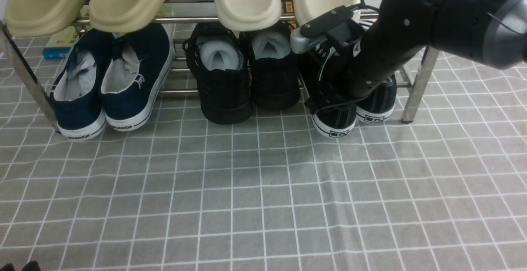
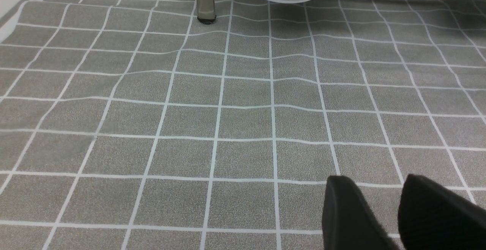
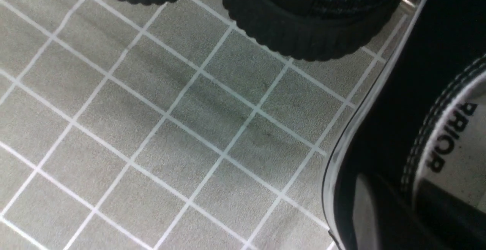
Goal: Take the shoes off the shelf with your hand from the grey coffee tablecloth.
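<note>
- Black canvas low-top sneakers (image 1: 335, 118), white-soled: far right, on the lower tier of the steel tube shelf (image 1: 416, 89).
- Right hand (image 1: 335, 46) is at their collars; it is closing on one.
- Probably light and soft: pinch a heel collar.

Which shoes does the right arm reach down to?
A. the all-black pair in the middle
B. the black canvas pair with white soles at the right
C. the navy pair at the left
B: the right arm covers the black canvas shoes at the right end of the shelf.
</note>
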Controlling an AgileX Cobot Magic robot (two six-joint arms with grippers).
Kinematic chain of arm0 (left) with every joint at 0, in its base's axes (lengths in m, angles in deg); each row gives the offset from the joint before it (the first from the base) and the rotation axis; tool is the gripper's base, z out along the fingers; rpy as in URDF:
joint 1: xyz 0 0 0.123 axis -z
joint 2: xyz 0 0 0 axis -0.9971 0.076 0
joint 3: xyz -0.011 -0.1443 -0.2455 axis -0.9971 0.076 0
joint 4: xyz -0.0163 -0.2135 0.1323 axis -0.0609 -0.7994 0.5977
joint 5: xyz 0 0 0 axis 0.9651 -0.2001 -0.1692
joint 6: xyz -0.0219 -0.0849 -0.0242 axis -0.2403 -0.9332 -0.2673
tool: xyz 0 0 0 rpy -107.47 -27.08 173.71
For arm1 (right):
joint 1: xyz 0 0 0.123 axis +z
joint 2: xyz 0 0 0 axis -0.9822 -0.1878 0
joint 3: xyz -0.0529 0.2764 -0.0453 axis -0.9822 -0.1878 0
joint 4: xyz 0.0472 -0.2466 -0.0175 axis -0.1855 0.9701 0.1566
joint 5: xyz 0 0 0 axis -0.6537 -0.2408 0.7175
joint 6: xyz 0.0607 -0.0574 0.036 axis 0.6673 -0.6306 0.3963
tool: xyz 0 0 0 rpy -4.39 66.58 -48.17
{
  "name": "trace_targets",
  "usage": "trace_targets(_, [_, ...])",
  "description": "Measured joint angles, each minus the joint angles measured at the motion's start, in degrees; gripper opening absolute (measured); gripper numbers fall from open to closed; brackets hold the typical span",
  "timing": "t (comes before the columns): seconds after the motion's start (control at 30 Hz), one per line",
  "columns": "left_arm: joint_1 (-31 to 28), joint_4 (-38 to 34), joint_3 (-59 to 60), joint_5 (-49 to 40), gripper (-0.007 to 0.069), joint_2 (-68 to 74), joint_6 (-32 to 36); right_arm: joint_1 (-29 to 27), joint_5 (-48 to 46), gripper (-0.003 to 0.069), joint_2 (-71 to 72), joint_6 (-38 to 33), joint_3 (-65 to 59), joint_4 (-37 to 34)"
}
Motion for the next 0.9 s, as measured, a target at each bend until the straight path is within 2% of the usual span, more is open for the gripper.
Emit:
trace_targets(0.2, [0.0,0.0,0.0,0.0,0.024,-0.1,0.0,1.8,-12.0,0.0007,4.5,0.0,2.4,-0.3])
trace_targets(0.33, [0.0,0.0,0.0,0.0,0.024,-0.1,0.0,2.1,-15.2,0.001,6.4,0.0,2.7,-1.2])
trace_targets(0.5, [0.0,0.0,0.0,0.0,0.024,-0.1,0.0,2.1,-23.6,0.001,9.0,0.8,2.7,-3.7])
trace_targets(0.67, [0.0,0.0,0.0,0.0,0.024,-0.1,0.0,3.7,-25.3,0.0013,10.4,2.7,2.5,-4.2])
trace_targets(0.9, [0.0,0.0,0.0,0.0,0.024,-0.1,0.0,11.9,-26.0,0.0015,12.7,9.0,-2.0,-1.8])
